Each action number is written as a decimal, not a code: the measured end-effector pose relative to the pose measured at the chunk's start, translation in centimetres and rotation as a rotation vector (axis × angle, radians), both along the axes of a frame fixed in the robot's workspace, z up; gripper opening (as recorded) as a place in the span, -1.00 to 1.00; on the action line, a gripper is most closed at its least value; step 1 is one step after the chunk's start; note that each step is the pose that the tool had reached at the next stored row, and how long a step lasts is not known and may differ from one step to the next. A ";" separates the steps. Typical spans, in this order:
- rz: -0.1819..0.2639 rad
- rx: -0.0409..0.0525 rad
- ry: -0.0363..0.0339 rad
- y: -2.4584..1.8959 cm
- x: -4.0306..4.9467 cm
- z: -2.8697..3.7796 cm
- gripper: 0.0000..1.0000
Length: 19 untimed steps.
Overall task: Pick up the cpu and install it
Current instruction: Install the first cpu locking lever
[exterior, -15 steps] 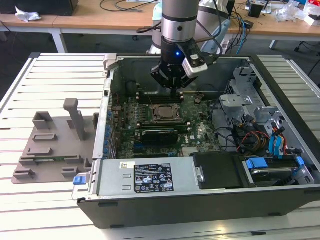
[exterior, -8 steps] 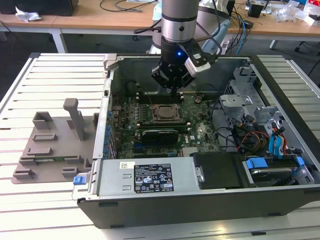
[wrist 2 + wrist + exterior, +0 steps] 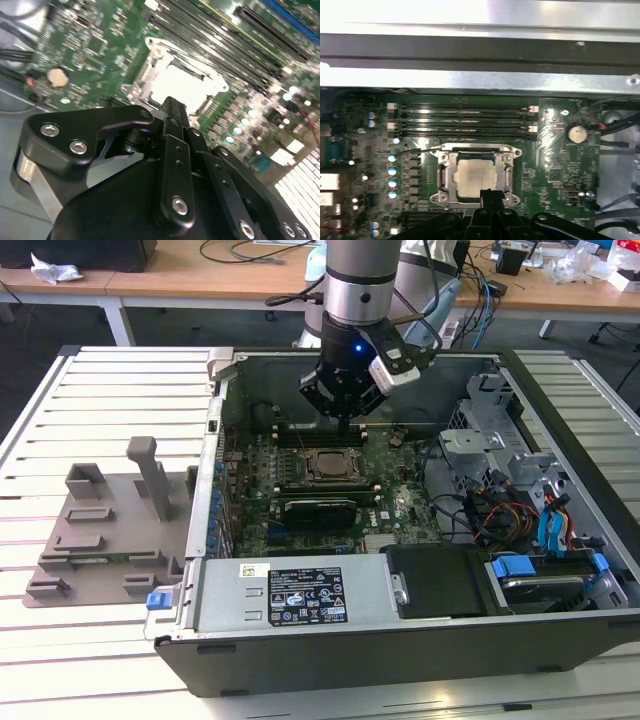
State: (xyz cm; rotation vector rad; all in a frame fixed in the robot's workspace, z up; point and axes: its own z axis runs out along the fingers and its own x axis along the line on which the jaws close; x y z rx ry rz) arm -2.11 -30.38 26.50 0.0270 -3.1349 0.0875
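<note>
One chip matters here: the cpu (image 3: 472, 178) lies flat inside the socket frame (image 3: 476, 175), low of centre in the first wrist view, and shows as a bright square at upper centre in the second wrist view (image 3: 172, 87). So it looks already seated, though whether it sits fully square in its bed I cannot tell.

In the exterior view, the gripper (image 3: 347, 418) hangs just above the socket at upper centre, over the board (image 3: 395, 505) inside the open case (image 3: 420, 625). Its fingers (image 3: 176, 122) meet in a narrow black point, pressed together and carrying nothing, with the tip just off the chip's near edge.

Risks, as I judge them:
- A drop with the fingers pinched could jab the chip's top or tilt it in the socket (the pins beneath bend easily).
- A sideways drift could catch the frame's rim or the retention lever.
- The memory slots (image 3: 465, 120) lie close behind the socket, so a swing that way could clip them.
- The case wall in the upper part of the first wrist view leaves little room for a wide exit.
</note>
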 end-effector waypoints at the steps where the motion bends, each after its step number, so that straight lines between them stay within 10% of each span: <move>1: 0.000 -0.0001 0.0004 0.00 0.00 0.00 -0.79; 19: 0.000 0.0001 0.0006 0.00 -0.13 1.89 -0.79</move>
